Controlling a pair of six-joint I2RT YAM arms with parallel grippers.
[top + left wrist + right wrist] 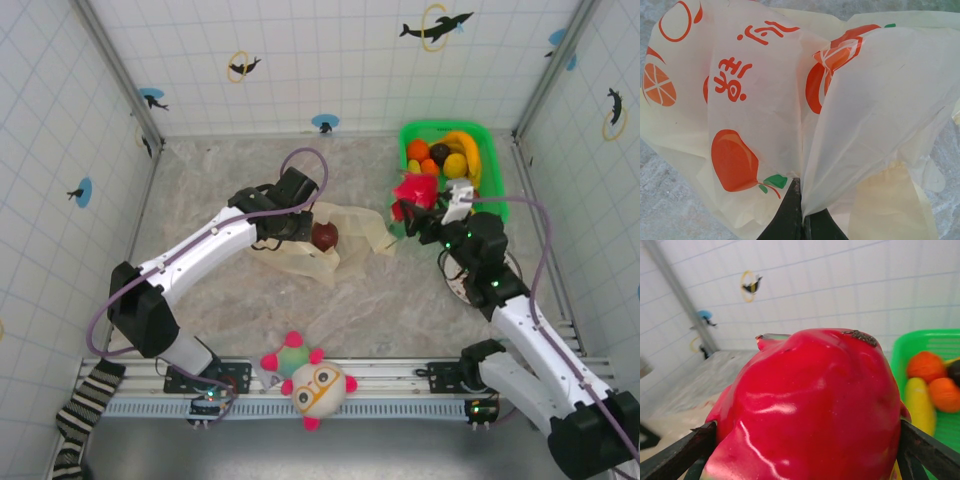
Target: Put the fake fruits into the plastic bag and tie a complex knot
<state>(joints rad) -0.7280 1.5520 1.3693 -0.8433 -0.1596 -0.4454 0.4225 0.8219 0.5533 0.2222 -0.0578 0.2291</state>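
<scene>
The cream plastic bag (352, 232) with orange fruit prints lies crumpled mid-table, and a dark maroon fake fruit (325, 236) rests in its folds. My left gripper (283, 226) is shut on the bag's film (765, 100), which is pinched between the black fingertips (795, 210). My right gripper (418, 205) hovers beside the basket's near-left corner, holding a glossy red fake fruit (412, 189). In the right wrist view this fruit (815, 405) sits between the spread fingers (685, 450). The knot is out of view.
A green basket (441, 127) at the back right holds orange (418, 150), yellow (466, 150) and dark fruits. A pink-spiked plush toy (312, 385) sits at the near edge between the arm bases. Tiled walls enclose the table.
</scene>
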